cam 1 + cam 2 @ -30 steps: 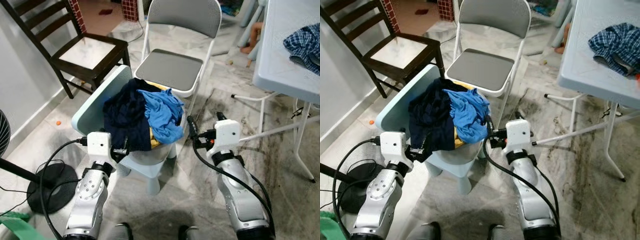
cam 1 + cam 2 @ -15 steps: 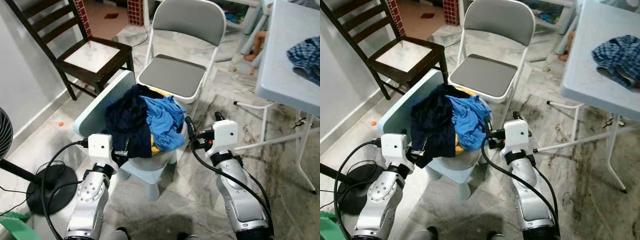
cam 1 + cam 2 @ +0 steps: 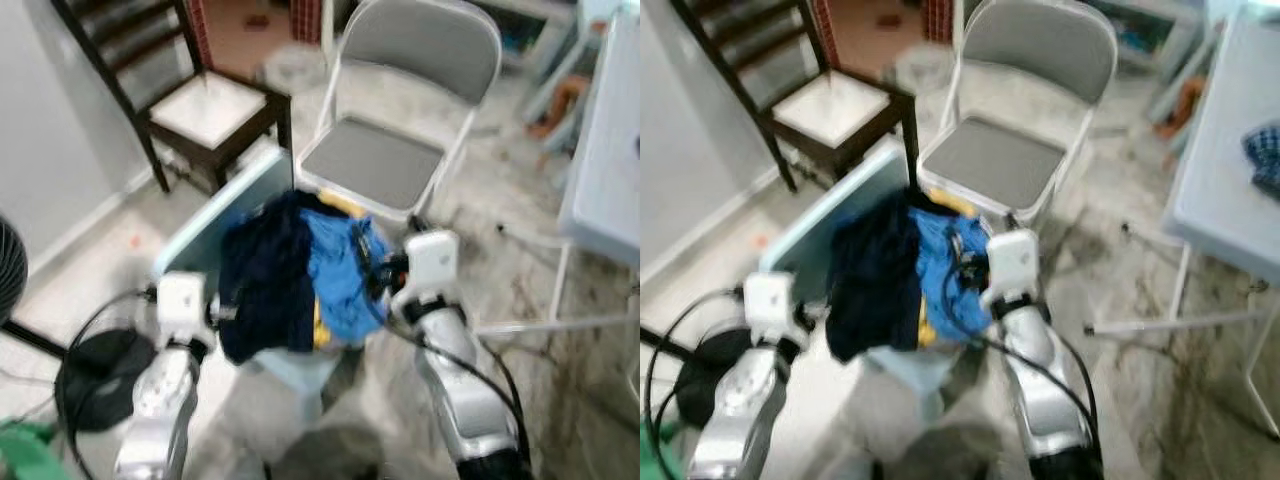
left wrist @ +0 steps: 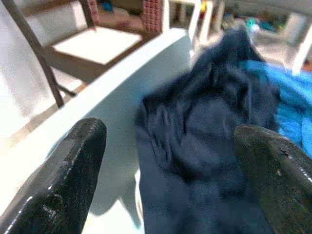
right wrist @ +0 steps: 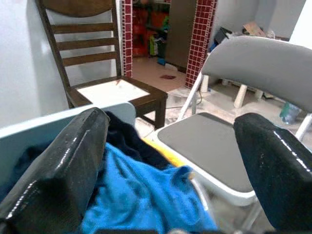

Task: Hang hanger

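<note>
Clothes (image 3: pixel 290 270) heap on the stool (image 3: pixel 215 220); no hanger's direction is discernible. Both grippers, left (image 4: pixel 170 161) and right (image 5: pixel 170 161), gape apart.

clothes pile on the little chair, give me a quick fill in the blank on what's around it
1. The dark navy garment lies beside a bright ____ one.
2. Behind the pile stands a folding chair with a ____ seat.
3. The left gripper has its fingers ____, facing the navy garment.

Missing words: blue; grey; open
</note>
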You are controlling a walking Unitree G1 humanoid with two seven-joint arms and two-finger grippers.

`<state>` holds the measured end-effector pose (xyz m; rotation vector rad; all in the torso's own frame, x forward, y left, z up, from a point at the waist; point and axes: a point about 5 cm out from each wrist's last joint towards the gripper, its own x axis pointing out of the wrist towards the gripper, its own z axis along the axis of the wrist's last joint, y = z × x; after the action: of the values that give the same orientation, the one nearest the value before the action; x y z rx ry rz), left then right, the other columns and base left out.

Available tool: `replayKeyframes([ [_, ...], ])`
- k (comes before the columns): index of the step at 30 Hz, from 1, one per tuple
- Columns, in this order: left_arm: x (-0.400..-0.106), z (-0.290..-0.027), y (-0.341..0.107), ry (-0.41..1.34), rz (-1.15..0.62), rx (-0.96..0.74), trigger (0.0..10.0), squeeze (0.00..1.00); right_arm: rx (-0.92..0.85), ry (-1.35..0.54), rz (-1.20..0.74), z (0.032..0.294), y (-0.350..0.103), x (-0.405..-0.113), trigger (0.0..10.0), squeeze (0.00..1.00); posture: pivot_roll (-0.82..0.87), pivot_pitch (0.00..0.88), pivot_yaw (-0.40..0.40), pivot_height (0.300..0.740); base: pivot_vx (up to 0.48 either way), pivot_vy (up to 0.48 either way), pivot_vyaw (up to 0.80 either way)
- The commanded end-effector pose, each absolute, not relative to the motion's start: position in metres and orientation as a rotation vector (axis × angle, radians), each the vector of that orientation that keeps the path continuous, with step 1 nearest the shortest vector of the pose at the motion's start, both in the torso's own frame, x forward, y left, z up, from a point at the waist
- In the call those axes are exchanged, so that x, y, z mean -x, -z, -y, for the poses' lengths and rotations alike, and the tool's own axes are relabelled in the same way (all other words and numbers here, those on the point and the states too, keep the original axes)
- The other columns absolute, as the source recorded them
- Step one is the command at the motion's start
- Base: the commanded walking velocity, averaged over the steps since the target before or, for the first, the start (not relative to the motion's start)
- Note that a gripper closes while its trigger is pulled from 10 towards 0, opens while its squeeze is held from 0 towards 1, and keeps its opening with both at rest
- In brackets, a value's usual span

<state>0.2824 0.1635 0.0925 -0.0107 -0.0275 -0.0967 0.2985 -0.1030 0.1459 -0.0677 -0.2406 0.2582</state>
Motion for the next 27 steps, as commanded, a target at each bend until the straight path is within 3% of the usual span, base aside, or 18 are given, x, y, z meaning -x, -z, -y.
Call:
replayKeyframes([
  [1, -0.28, -0.152, -0.09, 0.13, 0.021, 0.026, 10.0, 0.0, 0.084, -0.22, 0.206, 0.117, -0.138, -0.297, 10.0, 0.0, 0.2, 0.238, -0.028, 0.74, 0.274, 0.0, 0.0],
  [14, -0.278, -0.152, -0.085, 0.13, 0.006, 0.0, 10.0, 0.0, 0.085, -0.228, 0.197, 0.115, -0.136, -0.295, 10.0, 0.0, 0.19, 0.254, -0.034, 0.74, 0.0, 0.0, 0.0],
  [25, -0.29, -0.152, -0.08, 0.255, -0.042, -0.033, 10.0, 0.0, 0.089, -0.242, 0.186, 0.115, -0.136, -0.293, 10.0, 0.0, 0.18, 0.264, -0.044, 0.74, 0.0, 0.0, 0.0],
  [26, -0.292, -0.153, -0.079, 0.259, -0.048, -0.039, 9.3, 0.0, 0.085, -0.258, 0.179, 0.114, -0.135, -0.293, 10.0, 0.0, 0.19, 0.265, -0.045, 0.74, 0.0, 0.0, 0.0],
  [27, -0.296, -0.157, -0.078, 0.251, -0.05, -0.049, 4.4, 0.0, 0.074, -0.29, 0.164, 0.111, -0.134, -0.292, 10.0, 0.0, 0.19, 0.266, -0.046, 0.74, 0.0, 0.0, 0.0],
])
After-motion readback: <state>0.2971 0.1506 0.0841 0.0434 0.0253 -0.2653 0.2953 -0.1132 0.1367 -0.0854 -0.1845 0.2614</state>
